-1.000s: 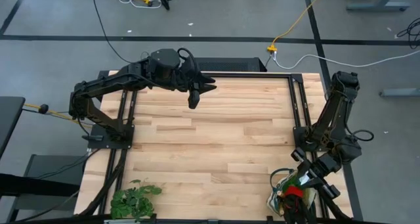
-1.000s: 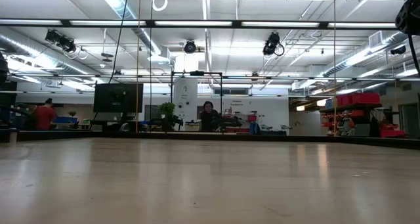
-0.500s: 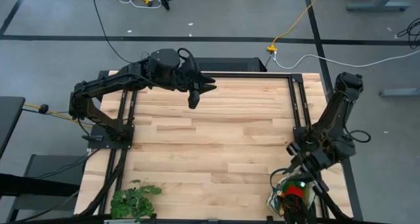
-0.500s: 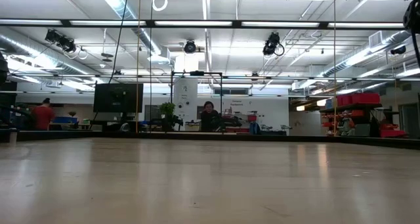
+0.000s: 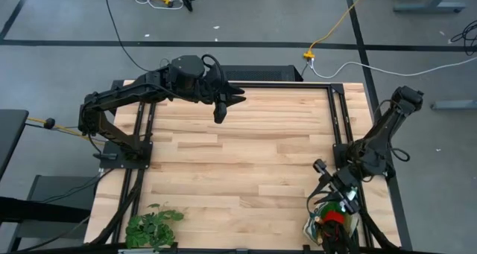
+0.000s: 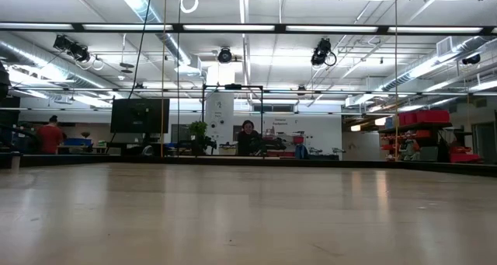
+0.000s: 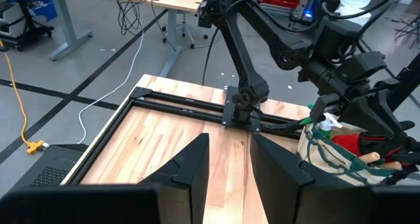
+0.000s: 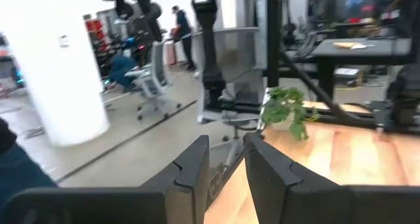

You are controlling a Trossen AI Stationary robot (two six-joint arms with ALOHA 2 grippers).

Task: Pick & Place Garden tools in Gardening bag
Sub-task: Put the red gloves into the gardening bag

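The bag (image 5: 333, 223), holding tools, is sitting at the surface's (image 5: 246, 157) corner just beside the right gripper (image 5: 322, 172), fingers slightly apart, empty; left gripper (image 5: 218, 114) likewise, hanging far off; a person (image 6: 247, 137) is standing behind

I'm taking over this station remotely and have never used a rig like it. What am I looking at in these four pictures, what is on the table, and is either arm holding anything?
Two dark robot arms work at a wooden table. The overhead picture shows everything: the left gripper hangs over the table's far edge, and the right gripper is near the gardening bag at the near right corner. The level picture looks across the bare tabletop into the room. The other two come from cameras on each wrist, looking past that arm's own fingers.

The bag already holds tools: a red glove and a spray bottle show in the left wrist picture. A leafy plant bunch lies at the near left corner. Neither arm holds anything; both pairs of fingers stand slightly apart.
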